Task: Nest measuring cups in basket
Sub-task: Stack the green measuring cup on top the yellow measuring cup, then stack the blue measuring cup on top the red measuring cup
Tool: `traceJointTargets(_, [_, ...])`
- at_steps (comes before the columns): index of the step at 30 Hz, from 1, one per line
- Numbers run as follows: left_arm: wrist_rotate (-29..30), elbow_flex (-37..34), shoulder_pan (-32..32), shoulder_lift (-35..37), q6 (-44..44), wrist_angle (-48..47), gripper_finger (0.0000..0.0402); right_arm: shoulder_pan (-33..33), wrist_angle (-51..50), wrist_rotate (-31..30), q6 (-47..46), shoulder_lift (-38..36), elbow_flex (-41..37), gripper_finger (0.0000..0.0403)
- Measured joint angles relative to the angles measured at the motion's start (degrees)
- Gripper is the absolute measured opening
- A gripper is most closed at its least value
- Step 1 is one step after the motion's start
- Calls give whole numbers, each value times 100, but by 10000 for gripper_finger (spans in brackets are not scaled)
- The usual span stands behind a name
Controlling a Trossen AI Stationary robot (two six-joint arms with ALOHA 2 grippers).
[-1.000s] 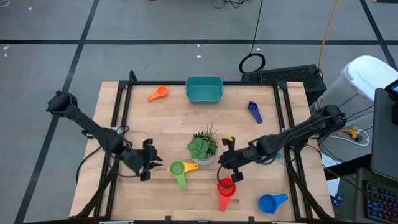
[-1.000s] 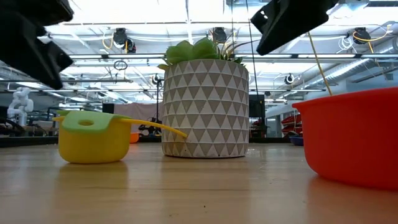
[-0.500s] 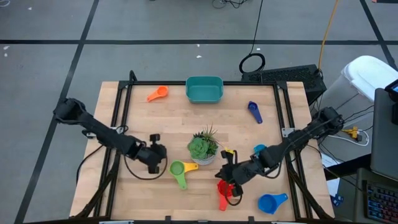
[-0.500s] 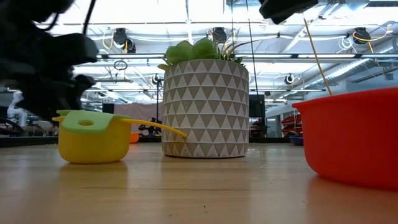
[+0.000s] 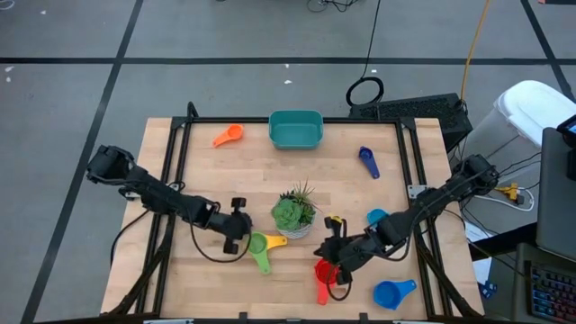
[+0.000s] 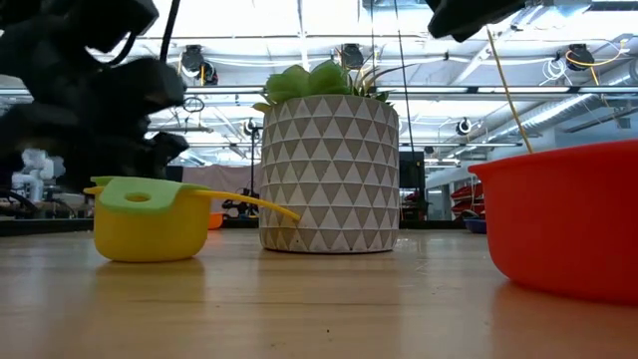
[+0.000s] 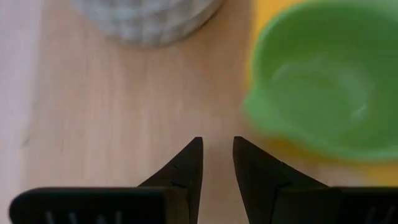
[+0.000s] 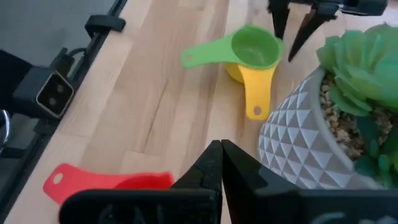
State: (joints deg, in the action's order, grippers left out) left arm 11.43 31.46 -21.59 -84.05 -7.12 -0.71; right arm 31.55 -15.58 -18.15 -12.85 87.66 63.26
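We read no writing anywhere. Beside the plant (image 5: 291, 214), a green cup (image 5: 256, 243) nests in yellow (image 5: 274, 240) (handles splayed); left end effector (image 5: 236, 236) slightly apart, empty; right end effector (image 5: 335, 256) together.

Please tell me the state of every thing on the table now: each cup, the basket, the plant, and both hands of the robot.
green cup: nested in yellow cup, upright
yellow cup: on table beside the plant
red cup: on table, upright
orange cup: loose, left of basket
dark blue cup: loose on table
blue cup: loose, near front edge
basket: empty
plant: upright
left hand: slightly open, holding nothing
right hand: shut, empty
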Motion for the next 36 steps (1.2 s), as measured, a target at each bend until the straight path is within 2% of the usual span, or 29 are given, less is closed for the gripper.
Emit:
traceJointTargets(3, [-428,2,-54,0,39,275,92,-5,-411,2,-203,2,0,0])
traceJointTargets(7, [-450,2,-158,11,-7,179,92,-11,-1606,79,-908,-2,0,0])
traceJointTargets(12, [-448,2,-188,11,-115,179,92,136,-2539,975,-1955,-45,-3,0])
traceJointTargets(15, [-390,2,-191,11,-117,179,92,434,-2682,1389,-2538,-202,-4,0])
traceJointTargets(21, [-204,2,-191,11,-93,166,92,1190,-2899,1703,-4031,-538,0,0])
traceJointTargets(25, [-176,2,-191,11,-91,166,92,1625,-2841,1981,-4909,-515,0,0])
traceJointTargets(32, [-82,2,-191,11,-89,168,92,2014,-2898,2399,-5740,-394,-2,0])
traceJointTargets(36, [-80,2,-191,11,-89,175,92,2098,-3038,2416,-5954,-401,-2,10])
